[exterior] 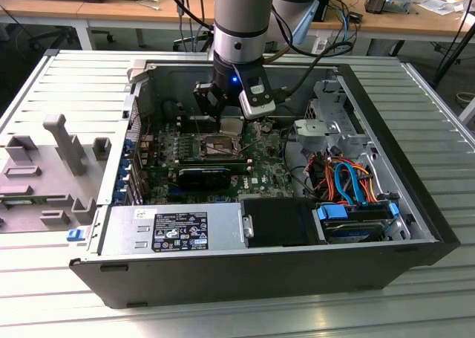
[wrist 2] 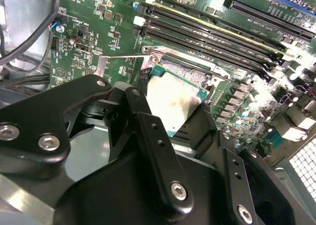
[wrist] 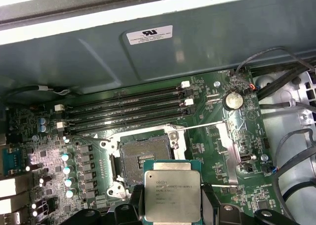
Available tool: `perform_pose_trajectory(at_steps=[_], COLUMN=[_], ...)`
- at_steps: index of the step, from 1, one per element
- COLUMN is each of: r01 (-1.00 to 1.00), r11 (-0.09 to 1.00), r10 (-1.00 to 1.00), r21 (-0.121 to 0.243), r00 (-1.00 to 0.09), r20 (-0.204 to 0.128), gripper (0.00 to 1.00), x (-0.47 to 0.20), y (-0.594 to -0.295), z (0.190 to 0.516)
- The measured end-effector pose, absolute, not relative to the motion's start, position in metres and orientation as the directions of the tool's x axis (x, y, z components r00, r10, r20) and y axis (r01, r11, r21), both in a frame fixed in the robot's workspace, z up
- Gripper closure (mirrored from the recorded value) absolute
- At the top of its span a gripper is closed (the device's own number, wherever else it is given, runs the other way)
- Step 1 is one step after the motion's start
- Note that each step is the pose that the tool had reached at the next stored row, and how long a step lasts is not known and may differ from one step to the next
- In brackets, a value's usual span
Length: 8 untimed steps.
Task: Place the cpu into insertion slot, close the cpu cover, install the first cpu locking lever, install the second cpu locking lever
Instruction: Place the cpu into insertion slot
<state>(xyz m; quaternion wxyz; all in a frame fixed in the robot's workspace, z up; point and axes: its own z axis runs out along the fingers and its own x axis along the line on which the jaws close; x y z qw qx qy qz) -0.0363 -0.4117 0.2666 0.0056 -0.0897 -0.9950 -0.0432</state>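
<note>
My gripper (exterior: 231, 127) is shut on the cpu (exterior: 232, 124), a small square chip with a dull silver top. Black fingers (wrist: 210, 205) press on two opposite edges of the cpu (wrist: 172, 190). It hangs just above the green motherboard (exterior: 260, 171), partly over one corner of the insertion slot (wrist: 142, 156), whose dark centre lies bare. In the second wrist view the cpu (wrist 2: 173, 104) sits tilted between the fingers (wrist 2: 148, 126), with the insertion slot (wrist 2: 185, 74) right behind it. The silvery cpu cover (wrist: 231, 148) stands swung open beside the slot.
Long black memory slots (wrist: 123, 109) run beside the slot. The open case holds a power supply (exterior: 174, 230) at the front and a drive with blue and orange cables (exterior: 352, 193) on the exterior view's right. A grey fixture plate (exterior: 44, 167) lies outside on the left.
</note>
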Motion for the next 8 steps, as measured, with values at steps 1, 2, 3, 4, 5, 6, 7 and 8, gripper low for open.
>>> perform_pose_trajectory(at_steps=[1,2,3,4,5,6,7,8], r01=[0.180,0.180,0.180,0.181,0.181,0.182,0.182,0.183], r11=[0.980,0.980,0.980,0.980,0.980,0.980,0.980,0.979], r10=[0.179,0.179,0.179,0.180,0.180,0.181,0.181,0.182], r21=[0.085,0.085,0.085,0.085,0.085,0.085,0.085,0.085], r00=[-0.984,-0.984,-0.984,-0.984,-0.983,-0.983,-0.983,-0.983], r20=[0.019,0.019,0.019,0.019,0.019,0.019,0.019,0.019], gripper=[0.45,0.45,0.45,0.45,0.45,0.45,0.45,0.45], x=[-0.0363,-0.0363,-0.0363,-0.0363,-0.0363,-0.0363,-0.0363,-0.0363], y=[-0.4117,-0.4117,-0.4117,-0.4117,-0.4117,-0.4117,-0.4117,-0.4117], z=[0.2666,0.2666,0.2666,0.2666,0.2666,0.2666,0.2666,0.2666])
